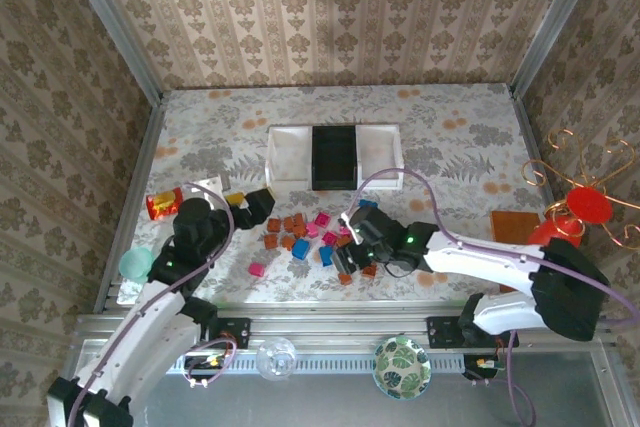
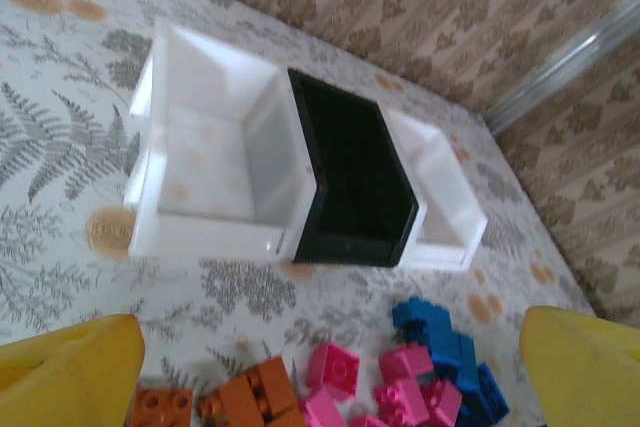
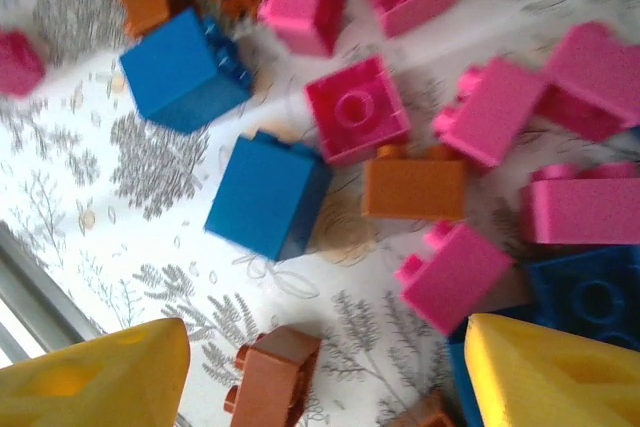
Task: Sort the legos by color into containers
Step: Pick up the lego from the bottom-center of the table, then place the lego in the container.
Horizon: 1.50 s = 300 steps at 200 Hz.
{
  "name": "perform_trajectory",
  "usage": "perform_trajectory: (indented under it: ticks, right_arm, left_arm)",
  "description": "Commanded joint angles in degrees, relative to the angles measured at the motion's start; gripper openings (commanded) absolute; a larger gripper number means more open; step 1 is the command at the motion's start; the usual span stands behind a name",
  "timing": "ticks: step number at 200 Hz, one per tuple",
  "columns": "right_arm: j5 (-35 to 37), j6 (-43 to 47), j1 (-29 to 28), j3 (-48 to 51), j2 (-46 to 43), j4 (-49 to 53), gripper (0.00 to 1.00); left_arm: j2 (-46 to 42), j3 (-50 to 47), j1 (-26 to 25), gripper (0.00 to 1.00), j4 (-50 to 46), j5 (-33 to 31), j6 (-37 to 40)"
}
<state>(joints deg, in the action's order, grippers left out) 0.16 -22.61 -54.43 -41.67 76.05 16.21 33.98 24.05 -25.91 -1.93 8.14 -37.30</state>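
Risking a messy pick with the right end effector (image 3: 325,347): hanging low over the crowded near edge of the legos (image 1: 310,232), its yellow fingertips (image 3: 110,377) spread apart and pinching nothing yet, with a brown brick (image 3: 270,377) lying between them and touching neither, and a pink brick (image 3: 450,272) and a blue brick (image 3: 590,297) sitting just beside the right finger. Possibly catching two colours at once on closing, or nudging the brown brick sideways out of the gap and scattering its neighbours, given bricks touching and overlapping all through this patch. Also risking a tilted hold, judging by the brown brick lying askew to the fingers, and so a drop on the way to the containers (image 1: 335,157). Needing every brick moved as yet, with the pile lying loose on the tabletop (image 1: 450,137) in front of the three joined trays, a stray magenta brick (image 1: 256,269) lying apart toward the near edge, and the left white tray (image 2: 270,137) and the black tray (image 2: 350,187) looking bare inside. Reaching the right arm in from the right, forearm stretched low across the tabletop and wrist bent down onto the pile. Holding the left arm bent up from its base, with the left end effector (image 2: 330,347) wide open and empty, poised at the pile's left edge and aimed across it toward the trays, the pile lying between the two end effectors.
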Motion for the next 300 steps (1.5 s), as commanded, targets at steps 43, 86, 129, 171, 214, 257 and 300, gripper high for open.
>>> perform_trajectory:
  ticks: [43,86,129,171,214,257,300]
  right_arm:
    - [5.9,-1.9,-7.8,-3.5,8.7,6.4,0.69]
    - [7.9,-2.0,-10.2,-5.1,12.2,6.4,0.61]
    - [7.4,-1.5,-10.5,-5.3,13.9,5.9,0.42]
    - [7.5,-1.2,-10.4,-4.2,12.5,4.4,0.27]
    - [8.8,1.3,-6.1,-5.5,5.0,4.8,0.2]
    - [11.4,3.7,11.2,-13.8,-0.3,5.2,0.19]
    - [11.6,2.2,25.8,-23.6,12.3,2.2,0.2]
  left_arm:
    - [-4.0,0.2,-3.1,0.97,-10.1,-4.4,3.7]
    - [-3.8,-0.3,-4.0,1.0,-9.1,-4.9,4.2]
    - [-3.7,0.5,-4.5,1.0,-10.6,-5.6,4.9]
    - [-3.6,1.0,-4.9,1.0,-11.1,-5.7,5.2]
    - [-3.6,1.7,-5.7,1.0,-11.9,-5.8,5.8]
    - [-3.1,1.8,-6.6,1.0,-12.6,-6.4,5.3]
    - [-2.2,1.9,-7.3,1.0,-14.1,-6.4,4.7]
